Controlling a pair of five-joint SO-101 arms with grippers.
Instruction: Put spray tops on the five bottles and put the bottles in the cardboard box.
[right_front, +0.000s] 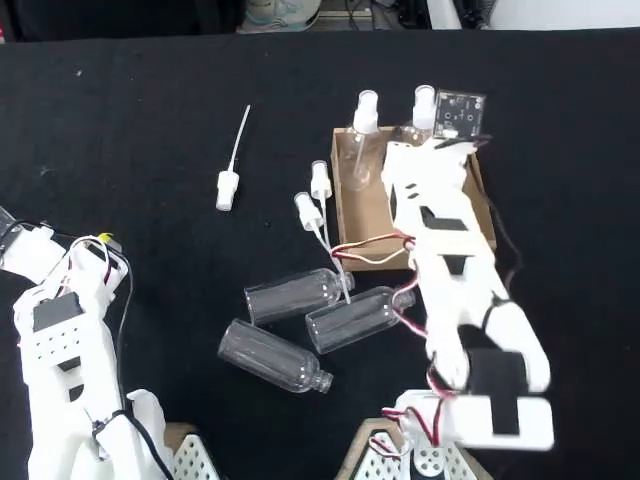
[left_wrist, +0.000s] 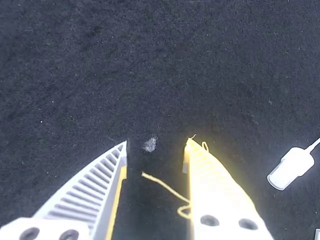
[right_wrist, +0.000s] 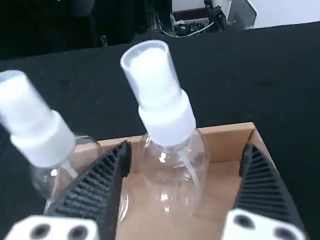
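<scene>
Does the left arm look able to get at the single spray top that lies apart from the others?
Probably yes. The left gripper has its jaws open, and only bare black cloth lies between it and that spray top.

the far left of the black surface (right_front: 120, 110) lies bare. one spray top (right_front: 229, 188) sits alone there. a pair of spray tops (right_front: 320, 180) crowds the left wall of the cardboard box (right_front: 338, 215). three open bottles (right_front: 295, 293) lie clustered beside its near corner. two capped bottles (right_front: 362, 150) stand at its far end, and the right arm (right_front: 440, 230) covers its right half.
</scene>
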